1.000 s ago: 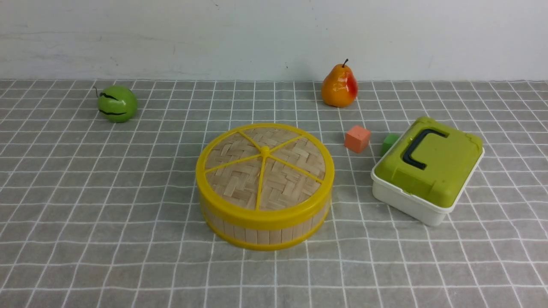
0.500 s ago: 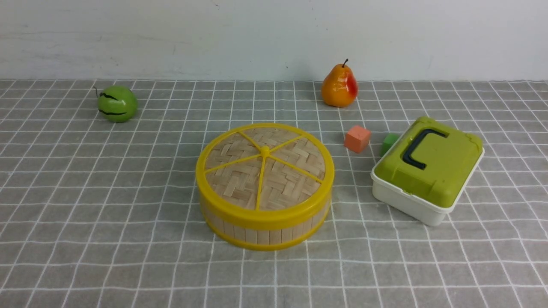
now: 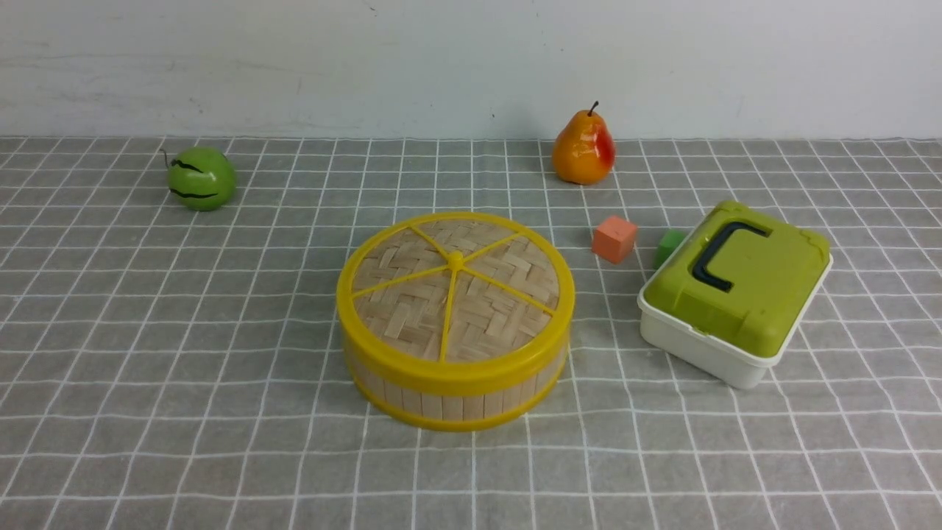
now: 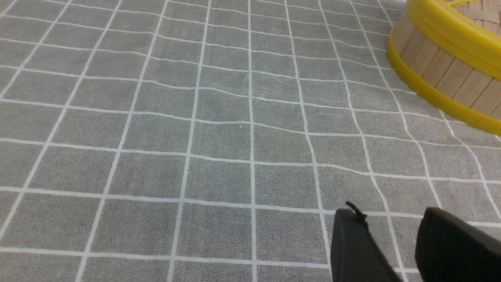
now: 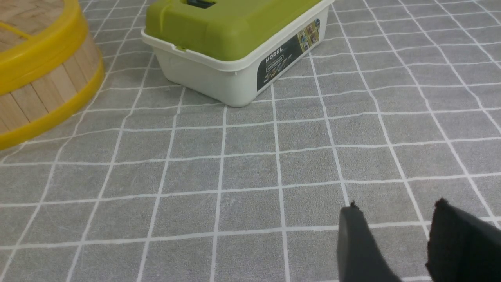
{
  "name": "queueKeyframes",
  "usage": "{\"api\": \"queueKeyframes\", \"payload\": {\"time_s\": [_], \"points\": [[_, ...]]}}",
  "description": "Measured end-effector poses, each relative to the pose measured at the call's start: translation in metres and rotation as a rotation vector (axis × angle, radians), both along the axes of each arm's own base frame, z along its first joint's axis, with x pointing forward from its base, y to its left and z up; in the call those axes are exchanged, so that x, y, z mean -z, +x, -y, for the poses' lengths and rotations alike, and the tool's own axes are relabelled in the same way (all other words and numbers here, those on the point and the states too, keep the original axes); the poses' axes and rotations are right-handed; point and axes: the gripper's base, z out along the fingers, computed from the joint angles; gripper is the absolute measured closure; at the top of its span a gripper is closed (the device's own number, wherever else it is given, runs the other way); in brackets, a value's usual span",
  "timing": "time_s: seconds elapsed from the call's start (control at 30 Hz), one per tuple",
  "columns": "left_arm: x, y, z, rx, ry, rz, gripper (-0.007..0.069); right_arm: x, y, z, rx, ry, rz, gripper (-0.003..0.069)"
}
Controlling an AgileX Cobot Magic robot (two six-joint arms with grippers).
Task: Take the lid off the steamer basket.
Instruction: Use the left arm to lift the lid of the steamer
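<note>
Grey checked cloth [image 3: 184, 353], with the lid [image 3: 455, 283] seated flat on the basket [image 3: 449, 401].
You have both grippers over the cloth, clear of the basket: left gripper [image 4: 389, 219] on its left side, right gripper [image 5: 397, 211] on its right, where the box [image 3: 736, 294] sits. Each pair of fingers stands parted, gripping nothing.

One word readable so far: "MODEL", in pale capitals on a dark label [image 5: 288, 55]. Stuck on the side wall of the white box [image 5: 219, 80], the one at three o'clock from the steamer basket [image 3: 449, 401]. Finer line of print just under it, too small to make out. Small coloured picture patch at the label's other end, nothing legible there.
</note>
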Motion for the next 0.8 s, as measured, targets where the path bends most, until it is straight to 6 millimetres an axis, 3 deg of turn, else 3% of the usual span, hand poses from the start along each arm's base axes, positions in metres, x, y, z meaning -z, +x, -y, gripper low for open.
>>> {"api": "queueKeyframes", "payload": {"time_s": [0.17,0.27,0.47,0.63,0.8], "points": [[-0.003,0.001,0.0,0.001,-0.008,0.036,0.0386,0.0,0.0,0.0,0.0,0.0,0.0,0.0419],[-0.013,0.003,0.001,0.003,-0.018,0.15,0.0386,0.0,0.0,0.0,0.0,0.0,0.0,0.0419],[-0.048,0.003,0.001,0.014,-0.032,0.539,0.0386,0.0,0.0,0.0,0.0,0.0,0.0,0.0419],[-0.072,-0.006,0.003,0.027,0.136,0.827,0.0386,0.0,0.0,0.0,0.0,0.0,0.0,0.0419],[-0.085,-0.014,0.004,0.021,0.153,1.004,0.0386,0.0,0.0,0.0,0.0,0.0,0.0,0.0419]]}}
